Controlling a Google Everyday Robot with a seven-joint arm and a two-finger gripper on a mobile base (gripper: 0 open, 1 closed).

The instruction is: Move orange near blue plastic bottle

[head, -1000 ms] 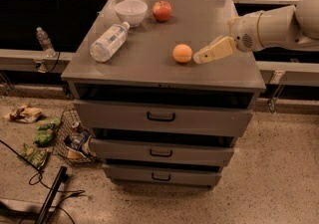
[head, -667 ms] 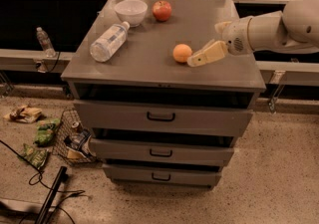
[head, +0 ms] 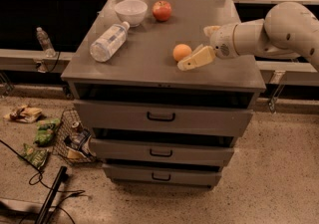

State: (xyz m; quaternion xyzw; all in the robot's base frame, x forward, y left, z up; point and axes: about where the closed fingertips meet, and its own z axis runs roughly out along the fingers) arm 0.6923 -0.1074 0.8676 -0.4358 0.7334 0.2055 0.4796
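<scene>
The orange (head: 182,51) lies on the grey cabinet top (head: 149,63), right of the middle. The blue plastic bottle (head: 108,42) lies on its side at the left of the top, its white cap toward the bowl. My gripper (head: 195,47) comes in from the right on a white arm and is open. Its near finger (head: 197,58) lies just in front of and to the right of the orange. Its far finger (head: 211,30) is behind and to the right. The orange sits at the mouth of the open fingers and is not held.
A white bowl (head: 130,11) and a red apple (head: 162,10) stand at the back of the top. A small clear bottle (head: 44,40) stands on a ledge to the left. Snack bags and a wire basket (head: 72,138) lie on the floor at the left.
My gripper has moved left toward the orange, so the near finger now reaches beside it. The orange and the bottle have not moved.
</scene>
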